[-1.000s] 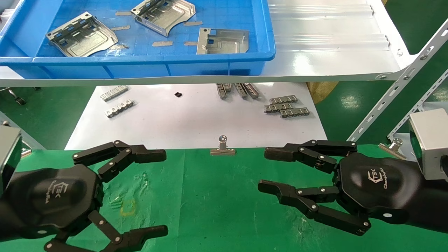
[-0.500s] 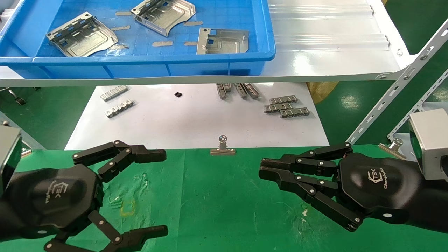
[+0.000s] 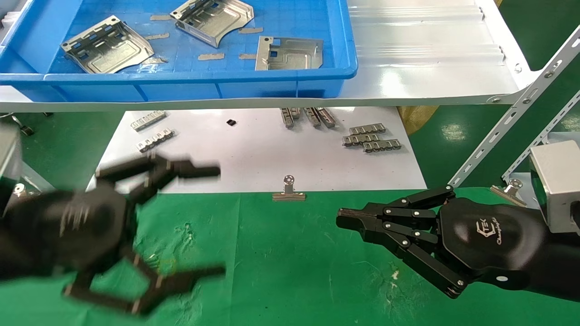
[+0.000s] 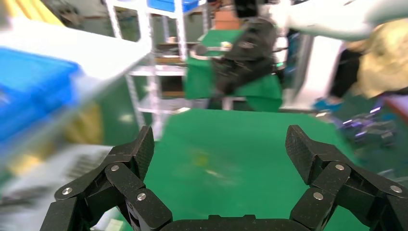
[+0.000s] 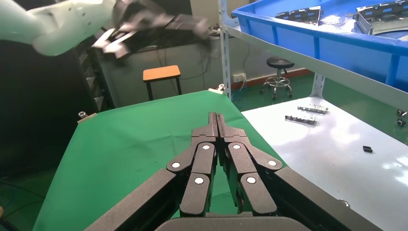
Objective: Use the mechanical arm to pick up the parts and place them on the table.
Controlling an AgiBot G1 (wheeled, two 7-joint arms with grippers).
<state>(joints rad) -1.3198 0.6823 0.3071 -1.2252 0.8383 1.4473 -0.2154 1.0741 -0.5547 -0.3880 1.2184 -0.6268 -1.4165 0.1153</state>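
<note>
Table (image 3: 290, 253) cloth lies under spread left pincer (image 3: 213, 222), closed right pincer (image 3: 346, 219).

Toothed metal strips (image 3: 371, 137), a binder clip (image 3: 288, 190) and possibly a black chip (image 3: 231, 122) lie on the white sheet (image 3: 253, 158)

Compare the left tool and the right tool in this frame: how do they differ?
The left tool has its fingers spread wide; the right tool has them pressed together. The left one reaches over the white sheet; the right stays over the table. Both are black and empty.
</note>
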